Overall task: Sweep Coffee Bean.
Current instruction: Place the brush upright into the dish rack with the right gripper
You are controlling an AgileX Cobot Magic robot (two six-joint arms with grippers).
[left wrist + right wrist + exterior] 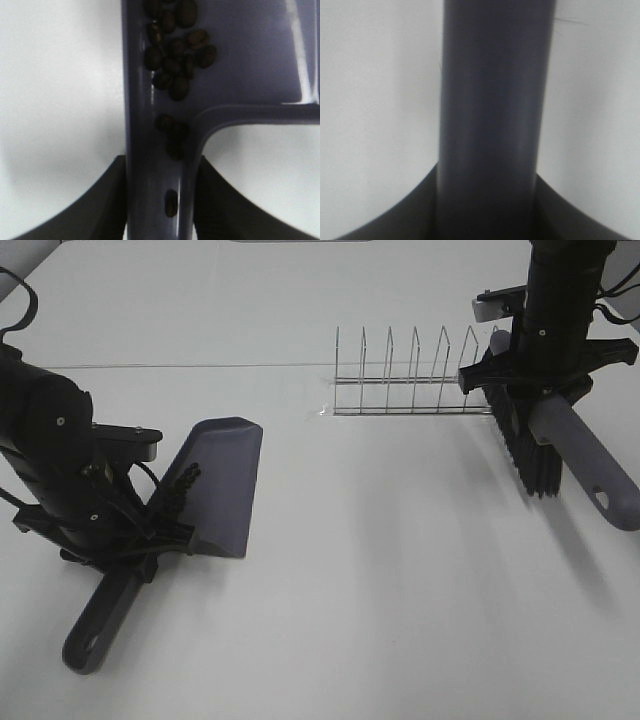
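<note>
Gripping the dustpan (222, 480) handle, left claw (138, 555) is carrying coffee beans (175, 55) pooled inside pan, near left; right claw (537, 405) is clamping brush (585, 465), far right. Suggesting handle-low tilt, avoiding spills.

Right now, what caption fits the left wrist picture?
Coffee beans gathered in the purple dustpan, its handle clamped by the left pincer.
</note>
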